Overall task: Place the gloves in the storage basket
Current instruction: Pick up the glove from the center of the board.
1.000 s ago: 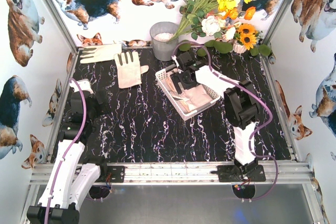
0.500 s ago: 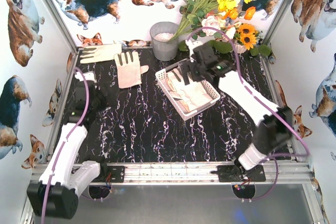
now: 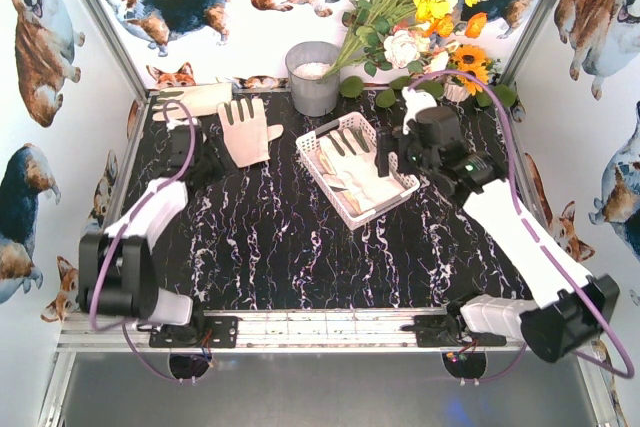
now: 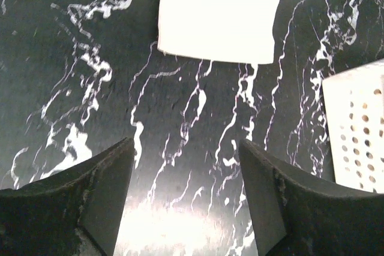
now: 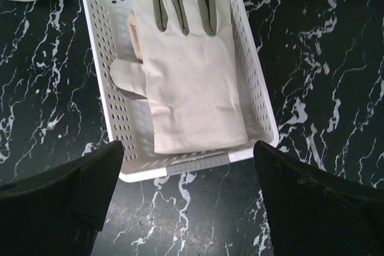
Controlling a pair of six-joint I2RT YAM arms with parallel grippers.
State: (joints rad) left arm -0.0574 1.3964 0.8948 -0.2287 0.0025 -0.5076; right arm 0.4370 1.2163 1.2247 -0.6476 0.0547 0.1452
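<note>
The white storage basket (image 3: 314, 143) stands slantwise at mid-table and holds a cream glove (image 5: 186, 82) with grey fingers, lying flat on top of a peach one (image 5: 133, 34). My right gripper (image 3: 388, 159) is open and empty, just off the basket's right side; in the right wrist view it (image 5: 187, 148) hangs over the basket's near end. A third glove (image 3: 245, 130) lies flat on the table at the back left, a fourth (image 3: 200, 99) behind it. My left gripper (image 3: 205, 159) is open and empty, low over the table beside the third glove's cuff (image 4: 228, 10).
A grey round bucket (image 3: 313, 75) stands at the back, with a bunch of artificial flowers (image 3: 420, 17) to its right. Corgi-print walls close in three sides. An aluminium rail (image 3: 320, 327) runs along the front. The basket's corner (image 4: 357, 130) shows at the right of the left wrist view.
My right arm has drawn back from over the basket to its right side, leaving the glove inside. My left arm has reached forward to the gloves at the back left.
</note>
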